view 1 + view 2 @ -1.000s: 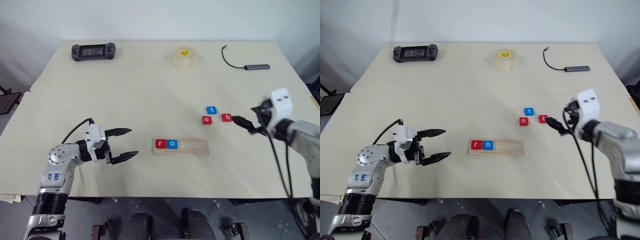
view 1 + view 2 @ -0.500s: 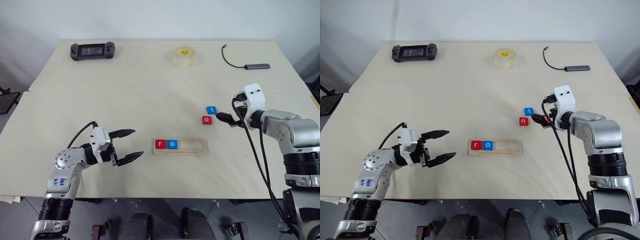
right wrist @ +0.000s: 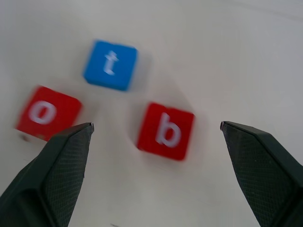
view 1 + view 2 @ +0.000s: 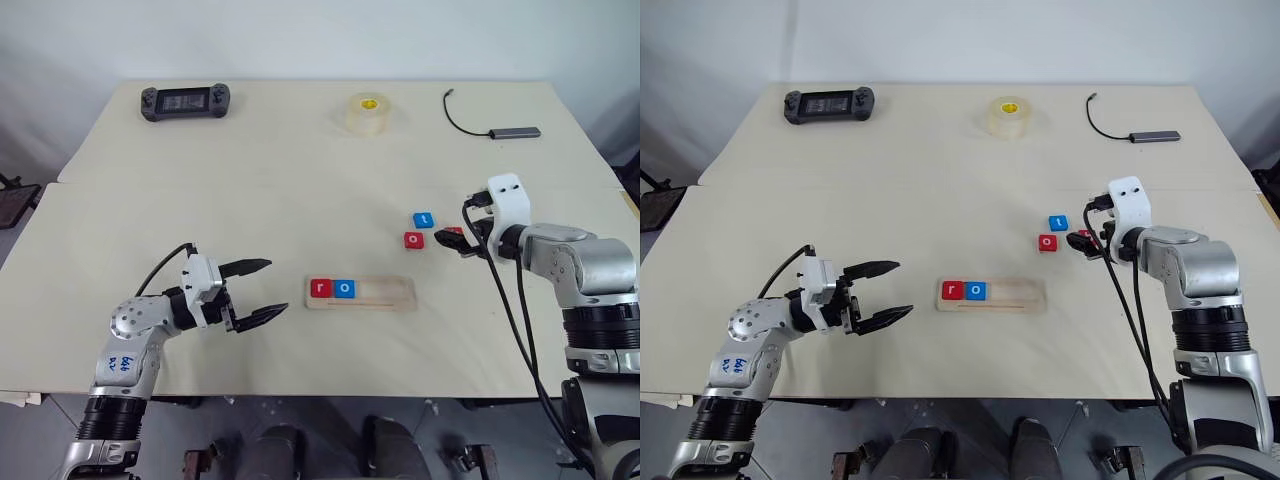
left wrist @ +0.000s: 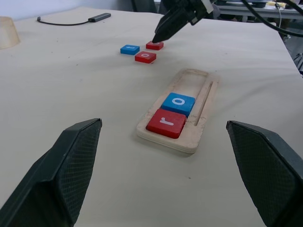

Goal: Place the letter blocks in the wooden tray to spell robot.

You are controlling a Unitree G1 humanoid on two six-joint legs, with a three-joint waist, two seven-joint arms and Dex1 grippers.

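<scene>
We see our right gripper [image 3: 154,142], jaws wide and empty, above the red square "b" block [image 3: 165,130]. Our left gripper [image 4: 256,291], open and empty, hovers beside the long pale-wood tray [image 4: 395,290].

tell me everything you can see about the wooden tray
The wooden tray is a long, narrow, shallow frame of pale wood with a raised rim, lying flat on the table near the front edge. Its left end holds a red r block and, beside it, a blue o block. The rest is empty. Neither gripper touches it.
</scene>
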